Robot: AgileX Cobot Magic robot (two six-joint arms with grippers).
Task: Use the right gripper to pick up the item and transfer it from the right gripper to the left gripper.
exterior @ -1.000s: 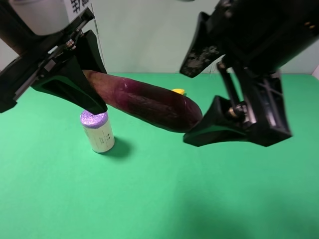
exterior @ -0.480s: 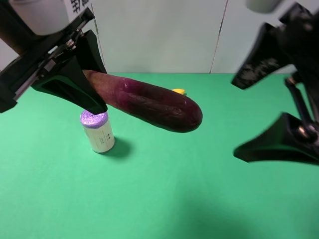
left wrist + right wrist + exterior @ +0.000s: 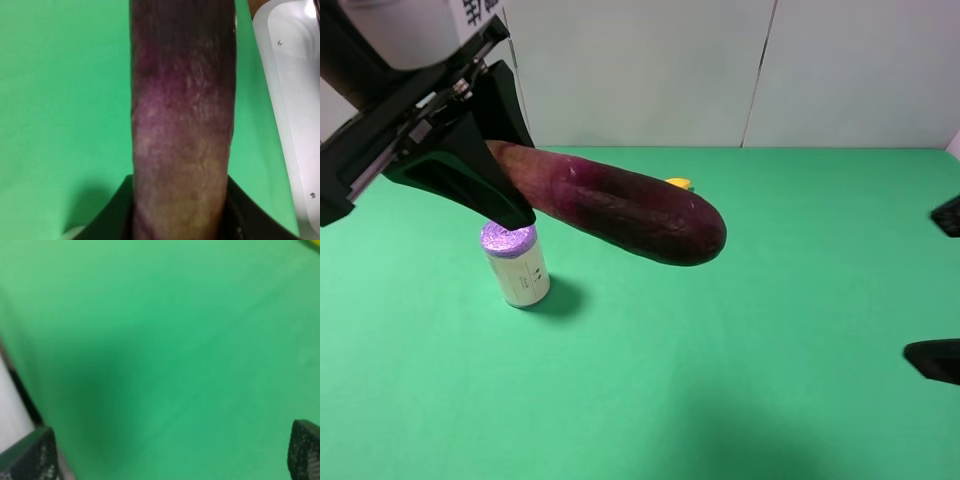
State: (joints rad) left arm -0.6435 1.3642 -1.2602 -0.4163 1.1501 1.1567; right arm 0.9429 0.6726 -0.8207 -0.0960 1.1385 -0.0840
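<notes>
The dark purple eggplant hangs in the air above the green table, nearly level, with its rounded end pointing right. My left gripper is shut on its pale stem end at the upper left. In the left wrist view the eggplant fills the middle, clamped between the black fingers. My right gripper is open and empty at the far right edge, well apart from the eggplant; only its two fingertips show. In the right wrist view the right gripper has its tips wide apart over bare green cloth.
A cream cylinder roll with a purple top stands upright on the green table, below the left gripper. A bit of yellow banana shows behind the eggplant. A white wall stands behind the table.
My right gripper has pulled away to the right, from beside the eggplant's rounded end to the frame's edge, staying open. The left gripper and the eggplant have not moved.
</notes>
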